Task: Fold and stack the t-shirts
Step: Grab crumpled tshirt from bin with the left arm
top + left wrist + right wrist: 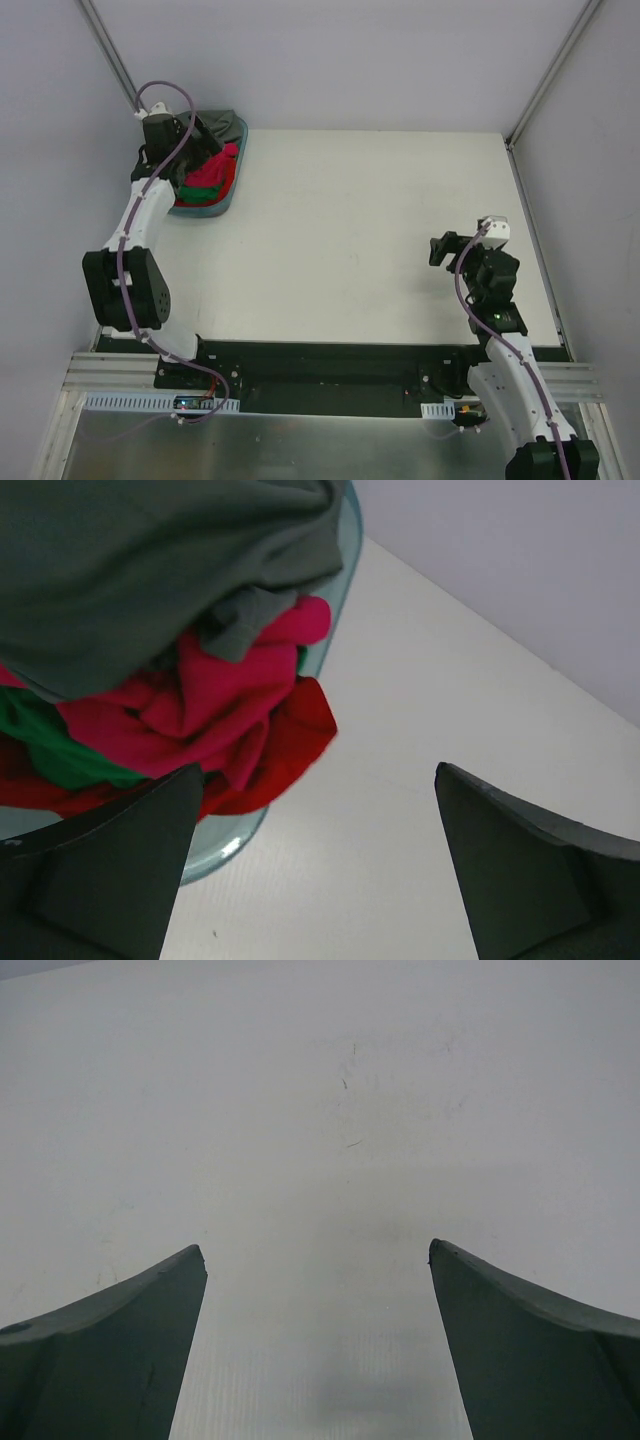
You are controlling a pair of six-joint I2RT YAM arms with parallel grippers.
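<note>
The t-shirts lie bunched in a teal basket point(206, 211) at the table's far left. A dark charcoal grey shirt point(150, 560) lies on top, over a pink-red one point(215, 695), a red one point(290, 745) and a green one point(45, 745). In the top view the pile shows as pink-red point(212, 172) with grey point(226, 126) behind it. My left gripper point(208, 140) is open and empty just over the pile; in the left wrist view point(320, 770) its jaws stand wide beside the red shirt's edge. My right gripper point(442, 250) is open and empty over bare table, as the right wrist view point(315, 1245) shows.
The basket rim point(215, 850) sits on the white table point(380, 220), close to the left wall. Grey walls close in the back and both sides. A dark rail with the arm bases runs along the near edge point(330, 365).
</note>
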